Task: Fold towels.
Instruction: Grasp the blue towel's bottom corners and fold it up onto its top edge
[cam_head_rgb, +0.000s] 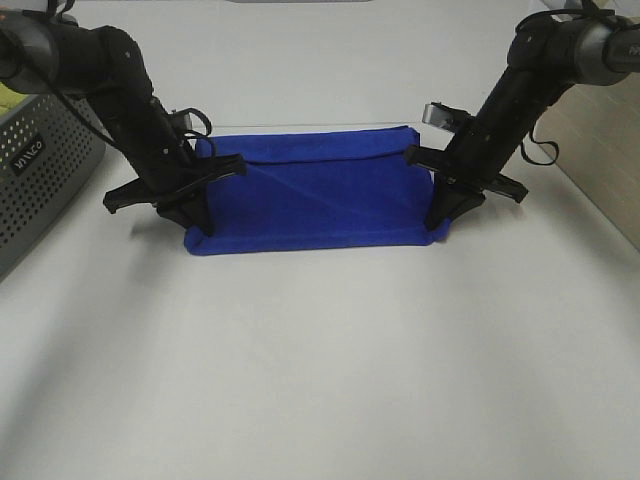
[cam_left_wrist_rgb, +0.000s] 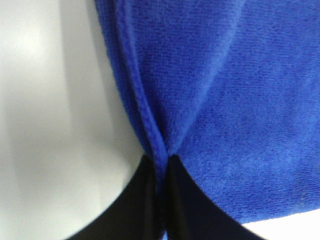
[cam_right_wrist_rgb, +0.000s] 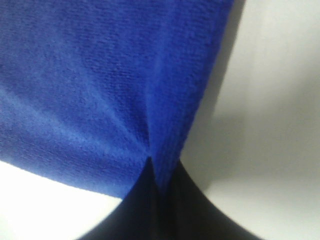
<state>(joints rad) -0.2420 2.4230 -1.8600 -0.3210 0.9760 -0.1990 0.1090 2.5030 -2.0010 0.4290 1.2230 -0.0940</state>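
The royal-blue towel (cam_head_rgb: 315, 190) lies on the white table, folded over lengthwise, with its stitched hem showing. My left gripper (cam_head_rgb: 197, 228) is shut on the towel's near left corner; in the left wrist view (cam_left_wrist_rgb: 161, 172) the hem is pinched between the black fingers (cam_left_wrist_rgb: 142, 200). My right gripper (cam_head_rgb: 436, 226) is shut on the near right corner; the right wrist view (cam_right_wrist_rgb: 155, 172) shows the cloth (cam_right_wrist_rgb: 100, 90) pinched between the black fingers (cam_right_wrist_rgb: 185, 210). The white tag is hidden.
A grey perforated basket (cam_head_rgb: 40, 170) stands at the left edge, beside my left arm. The white table (cam_head_rgb: 320, 370) runs bare toward the camera. A beige wall panel (cam_head_rgb: 600, 150) rises at the right.
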